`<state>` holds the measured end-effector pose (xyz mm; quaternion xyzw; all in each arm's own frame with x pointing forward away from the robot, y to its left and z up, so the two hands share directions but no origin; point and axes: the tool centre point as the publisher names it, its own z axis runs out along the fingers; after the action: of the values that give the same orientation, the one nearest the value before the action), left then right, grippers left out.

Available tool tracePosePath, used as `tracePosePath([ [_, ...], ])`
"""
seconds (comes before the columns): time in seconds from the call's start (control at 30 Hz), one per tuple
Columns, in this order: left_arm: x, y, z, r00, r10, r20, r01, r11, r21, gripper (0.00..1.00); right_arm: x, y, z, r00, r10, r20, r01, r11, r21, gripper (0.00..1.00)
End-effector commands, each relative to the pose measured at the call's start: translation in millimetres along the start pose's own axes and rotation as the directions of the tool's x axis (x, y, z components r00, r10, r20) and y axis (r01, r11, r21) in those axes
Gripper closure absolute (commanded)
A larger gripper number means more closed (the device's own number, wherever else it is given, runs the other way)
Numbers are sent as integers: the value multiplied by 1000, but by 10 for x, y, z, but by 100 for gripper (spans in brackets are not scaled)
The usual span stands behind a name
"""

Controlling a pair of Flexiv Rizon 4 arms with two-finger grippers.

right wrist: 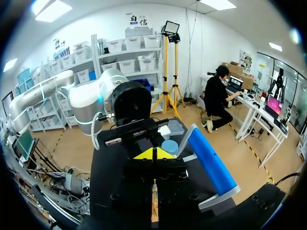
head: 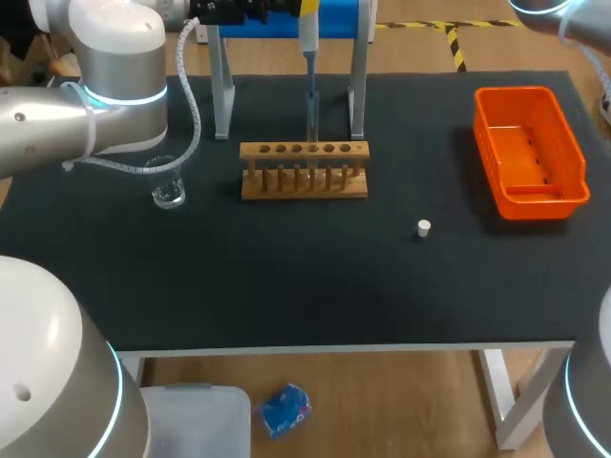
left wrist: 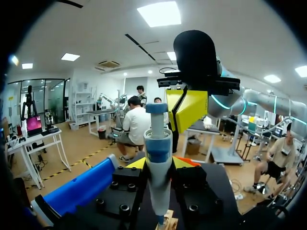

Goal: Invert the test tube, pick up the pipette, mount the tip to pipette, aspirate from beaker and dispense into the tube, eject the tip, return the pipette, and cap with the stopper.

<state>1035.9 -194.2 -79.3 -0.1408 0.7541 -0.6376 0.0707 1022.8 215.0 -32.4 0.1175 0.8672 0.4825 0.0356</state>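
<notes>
While left jaws clasp the pipette (left wrist: 158, 158) upright over the rack (head: 304, 191), right jaws clenched above.

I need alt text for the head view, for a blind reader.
A pipette hangs upright over a wooden rack near the back of a black table. A glass beaker stands left, a small white stopper and an orange tray right.
</notes>
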Motion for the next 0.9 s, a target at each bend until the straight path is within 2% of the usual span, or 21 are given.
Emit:
tracePosePath([
  [0.03, 20, -6, 0, 1000, 2, 0, -2, 1000, 1, 100, -3, -18, 7, 1000, 0, 1, 0, 1000, -1, 100],
  [0.53, 20, -6, 0, 1000, 2, 0, -2, 1000, 1, 100, 34, 119, -93, 1000, -30, 11, 30, 999, -17, 100],
  [0.9, 20, -6, 0, 1000, 2, 0, -2, 1000, 1, 100, -11, 256, -165, 998, -58, 24, 58, 998, -18, 100],
])
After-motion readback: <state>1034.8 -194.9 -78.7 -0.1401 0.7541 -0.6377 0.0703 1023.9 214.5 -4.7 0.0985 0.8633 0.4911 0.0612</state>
